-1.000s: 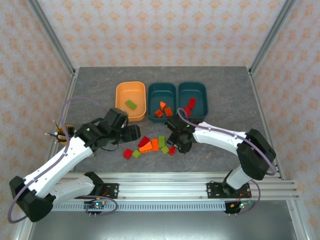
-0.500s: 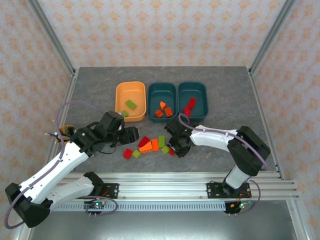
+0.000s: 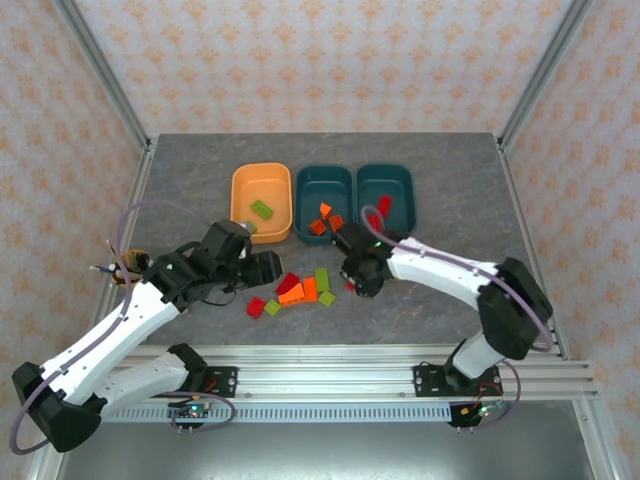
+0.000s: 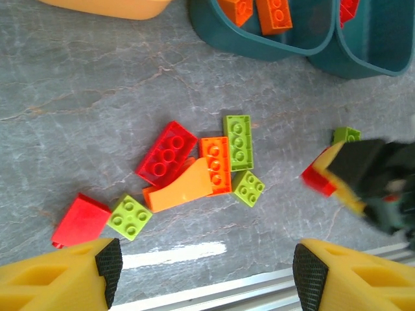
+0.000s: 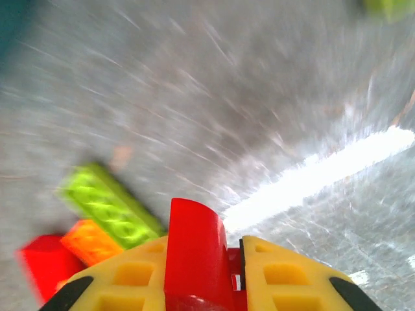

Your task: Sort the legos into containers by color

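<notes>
Though view blurs, right gripper (image 3: 351, 284) clamps red lego (image 5: 192, 243) (base hidden) | left gripper (image 4: 206, 258) spread, empty.

Three tubs (image 3: 324, 171) side by side mid table (image 3: 200, 170), bricks (image 3: 262, 209) in each; loose bricks (image 3: 298, 291) bunched before them, toward the near edge.

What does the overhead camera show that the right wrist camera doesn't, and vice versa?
Overhead, not wrist: the light orange tub, orange legos in a teal tub, the left gripper. Wrist, not overhead: the red lego standing wedged between the right gripper's yellow fingers. Both: the long lime green brick, the orange brick beside it, the grey table.
</notes>
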Robot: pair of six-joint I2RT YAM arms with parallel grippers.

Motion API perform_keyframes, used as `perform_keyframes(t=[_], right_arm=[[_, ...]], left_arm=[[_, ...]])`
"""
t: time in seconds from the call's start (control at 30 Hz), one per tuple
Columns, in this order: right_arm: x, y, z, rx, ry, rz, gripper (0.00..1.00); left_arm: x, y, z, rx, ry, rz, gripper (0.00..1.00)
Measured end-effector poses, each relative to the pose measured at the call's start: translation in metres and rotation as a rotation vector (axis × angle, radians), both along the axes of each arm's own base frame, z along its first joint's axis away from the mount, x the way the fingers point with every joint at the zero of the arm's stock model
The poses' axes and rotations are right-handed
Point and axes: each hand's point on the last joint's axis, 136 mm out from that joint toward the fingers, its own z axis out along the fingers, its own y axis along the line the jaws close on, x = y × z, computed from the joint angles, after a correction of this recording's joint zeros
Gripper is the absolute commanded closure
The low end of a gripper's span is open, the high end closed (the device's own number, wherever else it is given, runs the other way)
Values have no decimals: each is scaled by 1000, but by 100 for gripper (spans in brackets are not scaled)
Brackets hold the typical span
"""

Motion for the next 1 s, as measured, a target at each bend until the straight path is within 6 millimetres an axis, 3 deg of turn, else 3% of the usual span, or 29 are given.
perform_keyframes(t=[0.13, 0.2, 0.3, 0.4, 0.57, 0.77, 1.0], right_arm=[[50, -45, 64, -53, -175, -16, 86], [70, -72, 78, -111, -211, -25, 86], [99, -102, 80, -214, -200, -1, 87], [128, -112, 66, -280, -149, 55, 86], [160, -115, 19, -345, -33, 139, 85], [168, -118, -28, -366, 86, 184, 78], [175, -113, -36, -347, 104, 209, 52]], left_arm=[[16, -15, 11, -21, -13, -1, 27], [26, -24, 19, -35, -26, -1, 27], [41, -39, 29, -53, -49, -9, 27], [56, -54, 37, -66, -66, -18, 27], [75, -77, 39, -68, -76, -37, 27], [84, -89, 34, -61, -67, -48, 27], [84, -96, 31, -57, -61, -62, 27]])
